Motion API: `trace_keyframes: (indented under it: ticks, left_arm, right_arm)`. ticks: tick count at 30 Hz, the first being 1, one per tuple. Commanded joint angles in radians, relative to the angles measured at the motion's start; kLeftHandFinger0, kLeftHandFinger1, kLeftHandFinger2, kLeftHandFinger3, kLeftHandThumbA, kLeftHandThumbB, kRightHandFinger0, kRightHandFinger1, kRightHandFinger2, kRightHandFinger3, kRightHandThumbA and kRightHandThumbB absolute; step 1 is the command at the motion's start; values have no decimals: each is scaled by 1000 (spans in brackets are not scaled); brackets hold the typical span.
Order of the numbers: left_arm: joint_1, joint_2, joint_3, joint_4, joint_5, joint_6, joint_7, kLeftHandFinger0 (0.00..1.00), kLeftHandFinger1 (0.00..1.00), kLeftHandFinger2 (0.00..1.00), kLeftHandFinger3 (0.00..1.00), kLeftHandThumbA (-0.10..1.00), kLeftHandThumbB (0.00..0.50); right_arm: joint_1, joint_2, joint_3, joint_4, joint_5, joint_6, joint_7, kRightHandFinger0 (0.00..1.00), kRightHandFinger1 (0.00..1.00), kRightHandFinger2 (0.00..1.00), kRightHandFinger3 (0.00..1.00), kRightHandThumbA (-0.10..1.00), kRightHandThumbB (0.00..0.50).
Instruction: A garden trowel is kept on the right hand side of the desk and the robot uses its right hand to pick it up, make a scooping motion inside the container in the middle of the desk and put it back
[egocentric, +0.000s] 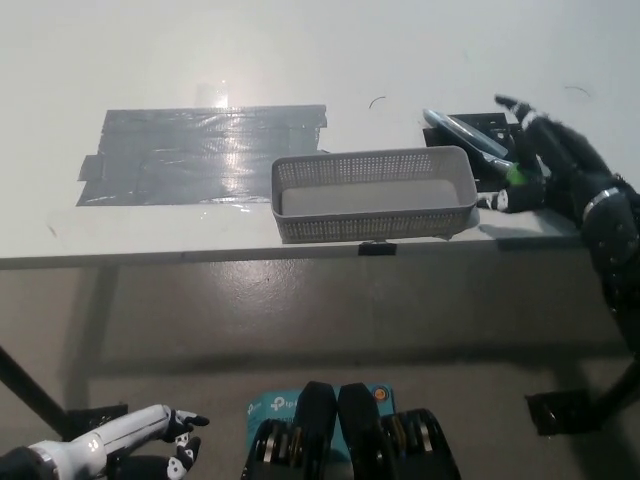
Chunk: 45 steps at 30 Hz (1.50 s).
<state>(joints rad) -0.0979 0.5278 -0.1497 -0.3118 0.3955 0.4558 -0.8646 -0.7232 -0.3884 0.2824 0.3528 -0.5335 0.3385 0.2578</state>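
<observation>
Black right hand open in the air over the handle of the garden trowel at the right of the tabletop, not gripping it, trowel blade lying just behind the right end of the grey mesh container, white left hand low at lower left, fingers loosely apart, empty.

- Desk: white top, smooth, faint sheen with a glare spot.
- Tape patch: grey, glossy, creased, reflective.
- Container: grey plastic, perforated walls, matt.
- Trowel: blade bluish-grey, shiny, metal-looking.
- Right hand: black, matt.
- Left hand: white, smooth, plastic-looking shell.
</observation>
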Motion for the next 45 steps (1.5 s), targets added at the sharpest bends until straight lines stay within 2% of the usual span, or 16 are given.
trace_keyframes:
  ticks: [1,7,13,15,21,22,23,26,29,33,34,35,37,38,39,45]
  left_arm:
    - [-24,12,6,-33,29,14,-37,1000,998,1000,1000,914,268]
    - [-20,1,13,-34,32,14,-48,1000,1000,1000,1000,898,250]
    - [-29,-8,26,-32,72,14,-84,1000,1000,1000,1000,923,281]
    - [-36,-11,23,-34,69,14,-88,1000,1000,1000,1000,919,273]
    - [-29,-16,29,-52,91,14,-97,1000,1000,1000,1000,959,286]
    - [-30,-16,32,-54,93,14,-101,1000,1000,1000,1000,960,286]
    - [-30,-15,30,-51,89,14,-99,1000,1000,1000,1000,991,305]
    - [-42,-20,36,-43,89,14,-107,1000,1000,1000,1000,1000,318]
    - [-49,-21,36,-43,83,14,-110,1000,1000,1000,1000,1000,320]
    - [-52,-14,29,-51,85,14,-96,1000,1000,996,1000,1000,371]
    - [-50,-16,34,-53,82,14,-100,1000,1000,987,1000,1000,361]
    - [-49,-10,31,-54,82,14,-96,1000,1000,966,1000,1000,378]
    - [-48,-5,30,-56,78,14,-93,1000,998,962,1000,1000,387]
    - [-48,-7,32,-52,77,14,-97,1000,1000,960,1000,1000,402]
    - [-52,-6,33,-50,73,14,-101,1000,1000,964,1000,1000,404]
    - [-64,-3,30,-58,69,14,-111,1000,1000,972,1000,1000,379]
  right_arm:
    - [-49,-36,0,80,-12,-13,-7,1000,1000,1000,1000,930,500]
    - [-76,-62,8,256,-17,-93,-61,1000,1000,1000,1000,820,485]
    - [-120,-81,21,305,-24,-99,-57,1000,1000,1000,1000,883,483]
    - [-117,-67,19,332,-9,-134,-73,1000,1000,1000,1000,775,462]
    - [-99,-41,57,318,20,-198,10,1000,1000,1000,1000,594,268]
    - [-100,-39,58,320,23,-201,10,1000,1000,1000,1000,592,267]
    - [-100,-29,56,331,47,-234,29,1000,1000,1000,1000,466,215]
    - [-88,-11,56,317,74,-229,69,973,1000,1000,1000,397,174]
    - [-80,0,72,327,75,-226,106,878,883,1000,1000,360,144]
    - [-75,-5,105,342,43,-191,126,924,920,1000,1000,360,115]
    - [-79,-5,117,365,36,-175,138,962,957,1000,1000,316,70]
    - [-79,-10,125,380,31,-140,155,875,876,951,1000,101,3]
    - [-81,-24,149,400,9,-110,168,667,694,800,1000,-89,0]
    - [-83,-27,158,418,1,-101,164,408,496,691,1000,-100,0]
    - [-87,-28,160,433,0,-79,161,327,430,649,1000,-100,0]
    - [-110,-39,186,510,-10,-45,160,425,517,699,1000,-100,0]
